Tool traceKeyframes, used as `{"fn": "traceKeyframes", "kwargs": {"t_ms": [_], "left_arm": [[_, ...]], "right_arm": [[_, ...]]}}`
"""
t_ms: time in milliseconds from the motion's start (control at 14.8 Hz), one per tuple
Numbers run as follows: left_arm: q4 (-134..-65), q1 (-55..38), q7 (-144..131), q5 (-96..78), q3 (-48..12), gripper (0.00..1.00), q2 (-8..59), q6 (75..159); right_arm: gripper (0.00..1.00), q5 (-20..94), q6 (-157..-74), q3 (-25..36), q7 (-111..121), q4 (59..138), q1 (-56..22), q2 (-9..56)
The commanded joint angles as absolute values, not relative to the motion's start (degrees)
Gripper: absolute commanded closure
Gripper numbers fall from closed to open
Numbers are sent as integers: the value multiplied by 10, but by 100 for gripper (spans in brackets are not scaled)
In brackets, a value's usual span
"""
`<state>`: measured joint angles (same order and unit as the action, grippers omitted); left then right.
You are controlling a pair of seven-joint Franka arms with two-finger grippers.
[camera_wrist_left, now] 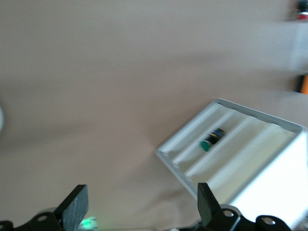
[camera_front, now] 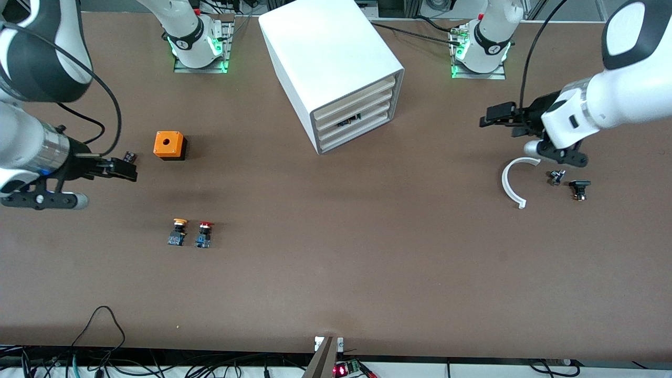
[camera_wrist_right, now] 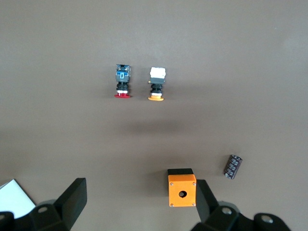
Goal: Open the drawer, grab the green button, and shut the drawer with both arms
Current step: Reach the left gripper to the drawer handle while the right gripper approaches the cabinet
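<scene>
You see the green-capped button [camera_wrist_left: 211, 139] lying in the cabinet's [camera_front: 325, 58] slightly open drawer [camera_front: 350, 121]. Your left end effector [camera_front: 493, 116] and right end effector [camera_front: 123, 169] both hang spread wide, empty, over the table [camera_front: 336, 273].

Three viewpoints: one high and wide, two carried on the wrists.

The whole table [camera_front: 336, 294] is taken in from a high camera facing both arm bases, steeply downward. From the left wrist, the cabinet [camera_wrist_left: 269, 159] is seen obliquely and nearer, over bare tabletop; it is shared with the front view [camera_front: 331, 68]. From the right wrist, the table is viewed straight down; the orange box [camera_wrist_right: 182, 190], also in the front view [camera_front: 169, 145], is shared.
</scene>
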<state>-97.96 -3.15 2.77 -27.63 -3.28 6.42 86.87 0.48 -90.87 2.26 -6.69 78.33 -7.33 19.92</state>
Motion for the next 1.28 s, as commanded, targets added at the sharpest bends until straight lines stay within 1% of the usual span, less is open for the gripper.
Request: {"fn": "traceKeyframes", "kwargs": {"t_ms": [0, 203, 405, 541, 743, 1014, 1081, 1149, 1216], "left_arm": [[-978, -30, 108, -368, -32, 0, 119, 846], [-983, -27, 253, -449, -32, 0, 201, 848], [-1020, -27, 345, -545, -32, 0, 242, 867], [-1060, -34, 393, -569, -34, 1, 243, 910], [-1123, -36, 445, -602, -67, 1, 243, 962], [-1199, -37, 553, -705, -105, 1, 273, 1013], [-1211, -38, 573, -734, -112, 2, 282, 1016], [-1219, -38, 595, -747, -117, 6, 293, 1018], [-1223, -37, 612, -752, -119, 7, 302, 1018]], "right_arm": [[0, 15, -911, 23, -67, 780, -76, 225], [1, 15, -937, 22, -63, 780, -90, 255], [0, 14, -971, 23, -73, 780, -115, 286], [1, 14, -997, 23, -74, 780, -125, 307], [0, 14, -1026, 23, -104, 782, -141, 333], [0, 14, -1046, 23, -153, 782, -169, 357], [1, 14, -1046, 23, -173, 782, -177, 362], [1, 14, -1047, 23, -198, 782, -187, 366], [1, 14, -1047, 23, -223, 782, -197, 369]]}}
